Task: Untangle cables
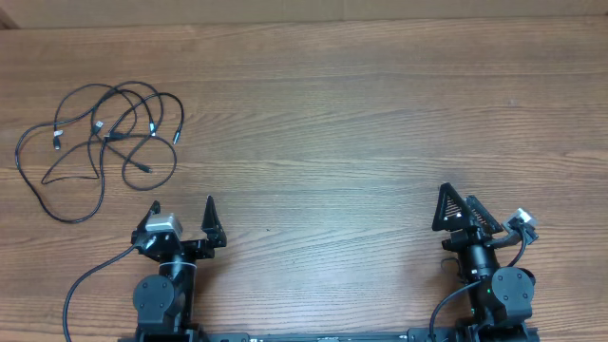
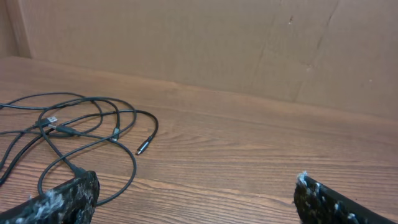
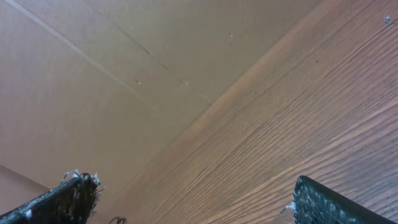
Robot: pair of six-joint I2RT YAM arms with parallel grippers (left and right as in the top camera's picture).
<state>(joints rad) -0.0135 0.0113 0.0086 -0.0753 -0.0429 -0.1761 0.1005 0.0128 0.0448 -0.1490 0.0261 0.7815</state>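
Overhead view. The cables (image 1: 100,138) lie in one loose, overlapping heap at the far left of the wooden table (image 1: 332,114), with several loops crossing near the middle of the heap and small plug ends showing among them. The left gripper (image 1: 180,211) sits at the near edge, just near-side of the heap, jaws spread wide and holding nothing. The right gripper (image 1: 458,195) sits at the near right, well apart from the cables, likewise spread and empty. Both arms appear parked in a rest pose, so the heap looks untouched and the untangling not yet begun.

Left wrist view. The cables (image 2: 62,129) occupy the left of the frame, ahead of the left gripper (image 2: 198,180). One free plug end (image 2: 143,147) points to the near right, clear of the crossings. A cardboard wall (image 2: 249,50) closes off the far side. The left arm is judged best placed for first contact.

Right wrist view. The right gripper (image 3: 196,186) faces bare table and cardboard only, with no cable between its fingers.

Markings. No brand, label or writing can be read in any view.
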